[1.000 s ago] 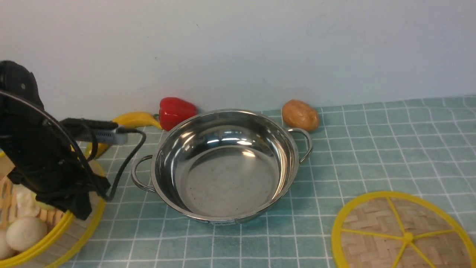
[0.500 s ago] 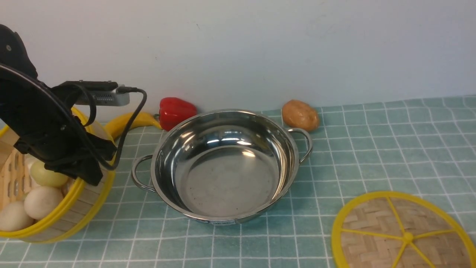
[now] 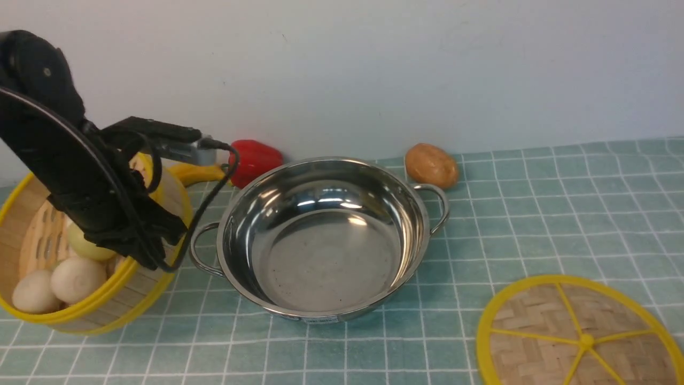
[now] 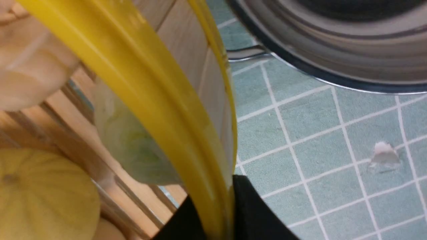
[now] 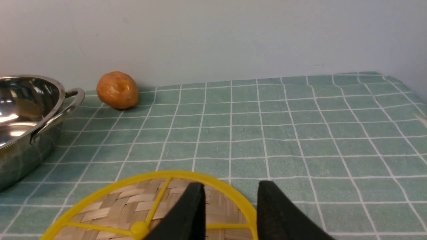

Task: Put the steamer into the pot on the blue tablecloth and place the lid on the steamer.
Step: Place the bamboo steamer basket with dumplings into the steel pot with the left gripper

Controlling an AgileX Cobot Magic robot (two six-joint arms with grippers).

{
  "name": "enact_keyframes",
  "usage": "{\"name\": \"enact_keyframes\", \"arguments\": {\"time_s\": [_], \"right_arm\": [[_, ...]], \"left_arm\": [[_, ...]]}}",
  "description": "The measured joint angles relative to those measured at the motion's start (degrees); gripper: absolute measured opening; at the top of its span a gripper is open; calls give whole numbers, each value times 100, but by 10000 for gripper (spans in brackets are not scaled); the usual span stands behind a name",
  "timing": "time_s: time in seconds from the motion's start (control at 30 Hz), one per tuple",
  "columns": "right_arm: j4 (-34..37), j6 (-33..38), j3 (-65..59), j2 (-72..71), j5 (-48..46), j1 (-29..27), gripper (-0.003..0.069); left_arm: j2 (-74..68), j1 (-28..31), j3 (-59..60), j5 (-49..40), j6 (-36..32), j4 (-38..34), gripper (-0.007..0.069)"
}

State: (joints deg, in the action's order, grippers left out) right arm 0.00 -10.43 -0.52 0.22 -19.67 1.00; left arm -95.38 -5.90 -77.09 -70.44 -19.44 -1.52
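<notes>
Clamping the round bamboo steamer with yellow rims (image 3: 123,294) by its top rim, the left gripper (image 4: 213,216) is closed on it, one black finger inside the wall and one outside. Only the left wrist view shows this pinch; in the front view the black arm covers it. The steamer hangs tilted just left of the wide shiny stainless-steel pot (image 3: 326,251), close beside its loop handle, with pale toy buns (image 3: 77,278) bunched at its low side.

Only the right wrist view shows the right gripper (image 5: 230,213). Its jaws stand parted and empty over the flat woven-bamboo lid with yellow spokes (image 5: 133,203), which lies on the pale teal-blue grid tablecloth (image 3: 561,214) right of the pot.

A red pepper (image 3: 255,159), a yellow banana (image 3: 200,172) and a brown potato (image 3: 431,165) sit by the wall.
</notes>
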Motion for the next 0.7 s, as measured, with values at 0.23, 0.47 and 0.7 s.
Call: {"name": "enact_keyframes", "arguments": {"time_s": [0.23, 0.47, 0.7], "right_arm": [[0, 0, 0, 0, 0, 0, 240], [0, 0, 0, 0, 0, 0, 240], [0, 0, 0, 0, 0, 0, 240]], "left_arm": [[0, -719, 0, 0, -77, 785, 49], [0, -1257, -158, -23, -378, 919, 49], [-14, -1949, -704, -25, -610, 897, 49]]}}
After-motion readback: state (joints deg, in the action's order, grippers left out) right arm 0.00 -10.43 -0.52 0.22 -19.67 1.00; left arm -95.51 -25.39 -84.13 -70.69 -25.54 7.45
